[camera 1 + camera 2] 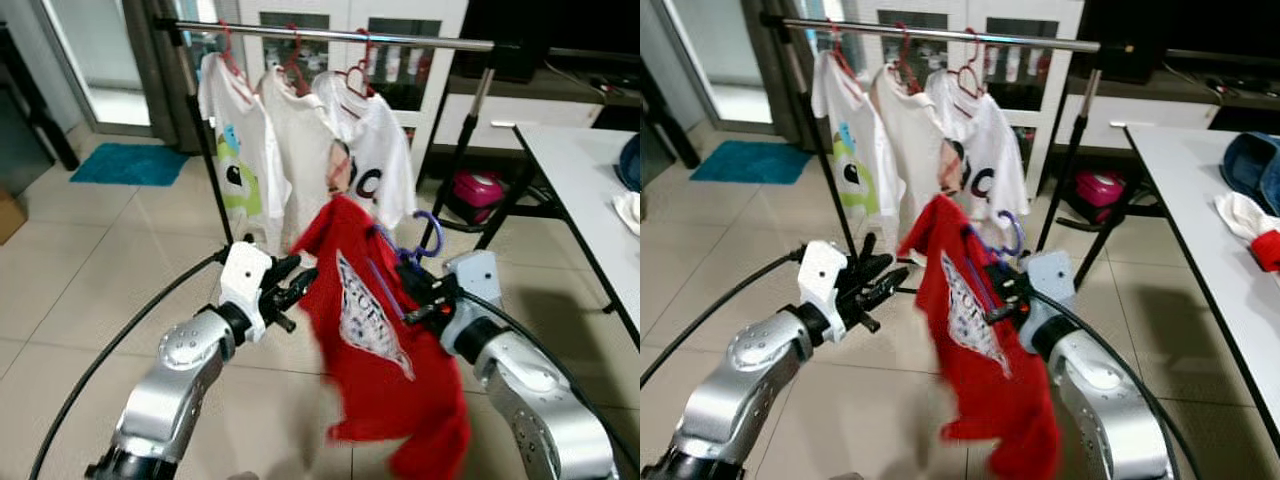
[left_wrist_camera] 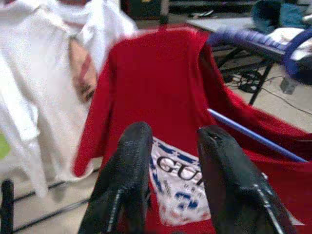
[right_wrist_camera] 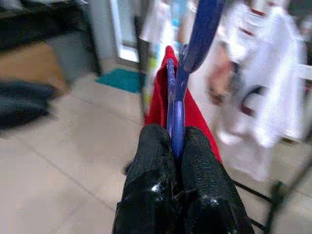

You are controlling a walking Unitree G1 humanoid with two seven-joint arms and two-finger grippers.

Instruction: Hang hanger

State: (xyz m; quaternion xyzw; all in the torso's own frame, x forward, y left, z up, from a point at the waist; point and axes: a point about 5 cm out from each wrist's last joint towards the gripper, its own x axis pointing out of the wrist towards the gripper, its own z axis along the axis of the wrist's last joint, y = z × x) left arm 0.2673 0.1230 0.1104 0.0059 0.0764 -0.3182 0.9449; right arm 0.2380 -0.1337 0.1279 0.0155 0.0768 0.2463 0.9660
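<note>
Right claw (image 3: 176, 146) pinches purple hanger (image 3: 176, 109), red shirt (image 1: 375, 340) draped.

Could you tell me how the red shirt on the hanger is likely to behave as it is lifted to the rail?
Probably floppy: the red shirt drapes in loose folds below the purple hanger. It may slip off, since it hangs lopsided. The right gripper pinches the hanger alone, so the cloth can likely swing.

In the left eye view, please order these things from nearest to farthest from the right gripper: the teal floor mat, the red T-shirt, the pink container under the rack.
1. Red T-shirt, on the purple hanger held in the right gripper.
2. Pink container, on the floor beyond the rack, right side.
3. Teal floor mat, far left by the doorway.
</note>
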